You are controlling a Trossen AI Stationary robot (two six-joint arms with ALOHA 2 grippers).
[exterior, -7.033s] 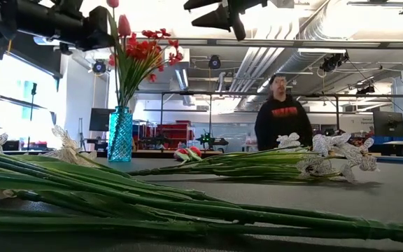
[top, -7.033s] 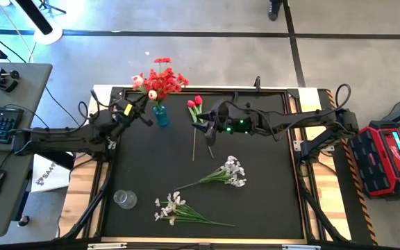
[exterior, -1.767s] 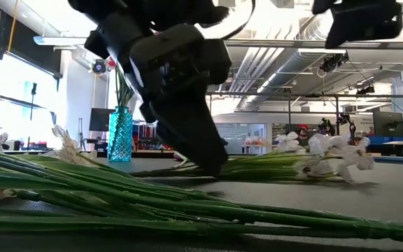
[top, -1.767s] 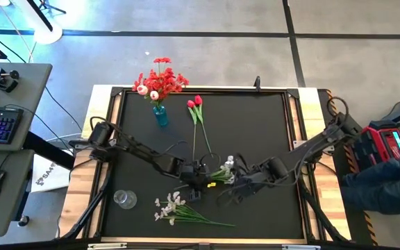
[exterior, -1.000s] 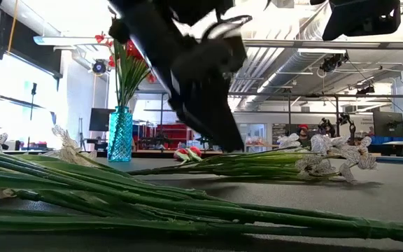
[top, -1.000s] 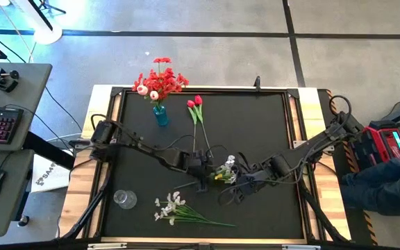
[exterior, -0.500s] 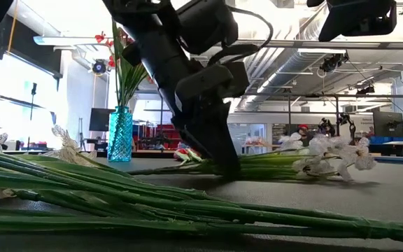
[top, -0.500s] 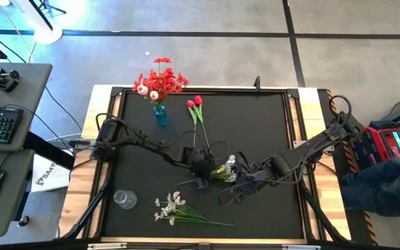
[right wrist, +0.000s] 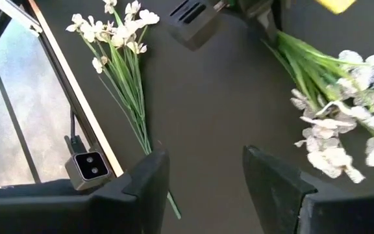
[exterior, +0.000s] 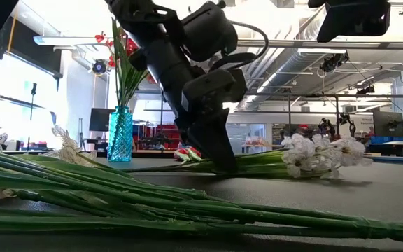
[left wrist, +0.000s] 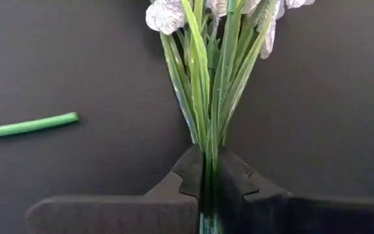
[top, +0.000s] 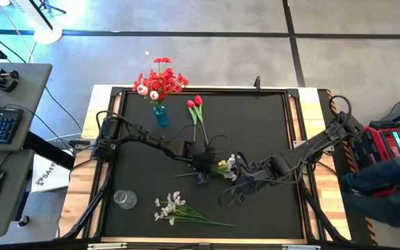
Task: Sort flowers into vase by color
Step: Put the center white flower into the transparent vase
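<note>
At frame centre, the left end effector (left wrist: 210,188) is clenched on the white spray's (top: 229,167) stems. The right end effector (right wrist: 203,175) hovers released just right of it.

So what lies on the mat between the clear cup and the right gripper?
In the high view, the second white spray lies between the clear cup and the open right gripper; the rest is bare black mat.
</note>
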